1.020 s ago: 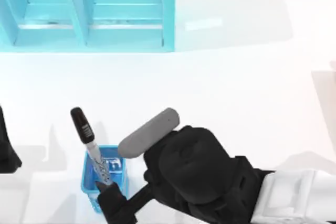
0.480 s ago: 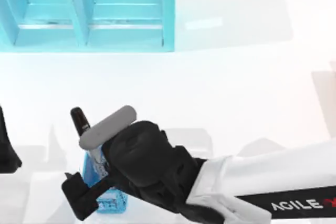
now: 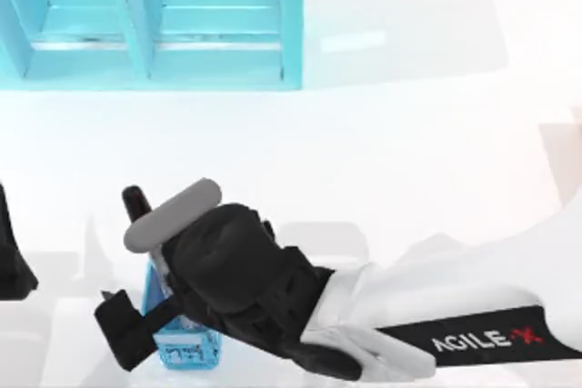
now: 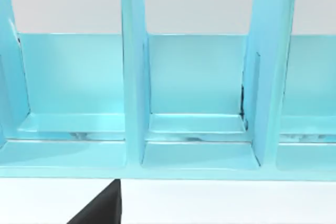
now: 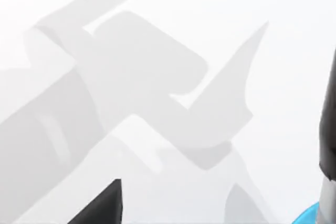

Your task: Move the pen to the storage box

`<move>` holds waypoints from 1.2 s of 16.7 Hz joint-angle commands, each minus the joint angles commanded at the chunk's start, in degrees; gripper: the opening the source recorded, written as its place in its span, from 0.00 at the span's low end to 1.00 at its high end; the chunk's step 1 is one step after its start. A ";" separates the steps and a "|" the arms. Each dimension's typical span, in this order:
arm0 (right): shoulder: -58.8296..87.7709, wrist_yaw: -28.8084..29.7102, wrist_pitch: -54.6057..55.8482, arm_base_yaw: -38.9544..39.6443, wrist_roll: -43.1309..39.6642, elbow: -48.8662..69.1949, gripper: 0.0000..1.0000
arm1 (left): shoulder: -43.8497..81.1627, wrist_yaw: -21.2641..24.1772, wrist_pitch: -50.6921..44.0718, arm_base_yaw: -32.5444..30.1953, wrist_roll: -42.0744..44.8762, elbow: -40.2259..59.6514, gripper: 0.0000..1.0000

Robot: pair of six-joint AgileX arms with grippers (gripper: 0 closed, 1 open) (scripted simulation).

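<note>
The pen's black cap [image 3: 135, 199] sticks up at the near left of the table, its barrel running down into a small blue basket [image 3: 186, 348]. My right gripper [image 3: 144, 323] hangs over the basket and hides most of the barrel. One black finger [image 3: 118, 332] stands just left of the basket, and the jaws are open with nothing held. In the right wrist view the pen [image 5: 331, 124] and a bit of the basket [image 5: 315, 216] show at the edge. The storage box [image 3: 218, 43], a light blue unit with compartments, stands at the far left. My left gripper [image 3: 9, 265] stays parked at the left edge.
In the left wrist view the storage box [image 4: 194, 124] shows open compartments split by upright dividers [image 4: 134, 77]. White tabletop [image 3: 409, 134] stretches from the box to the right side. My right arm's white forearm [image 3: 473, 333] crosses the near right.
My right arm has swung left over the basket and now covers most of the pen. Its finger went from the basket's right side to its left. The pen and basket stay put.
</note>
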 joint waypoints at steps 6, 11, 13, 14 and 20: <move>0.00 0.00 0.00 0.00 0.00 0.00 0.47 | 0.00 0.00 0.00 0.00 0.00 0.00 1.00; 0.00 0.00 0.00 0.00 0.00 0.00 0.10 | 0.00 0.00 0.00 0.00 0.00 0.00 1.00; 0.00 0.00 0.00 0.00 0.00 0.00 0.00 | 0.00 0.00 0.00 0.00 0.00 0.00 1.00; 0.00 0.00 0.00 0.00 0.00 0.00 0.00 | 0.00 0.00 0.00 0.00 0.00 0.00 1.00; 0.00 0.00 0.00 0.00 0.00 0.00 0.00 | 0.00 0.00 0.00 0.00 0.00 0.00 1.00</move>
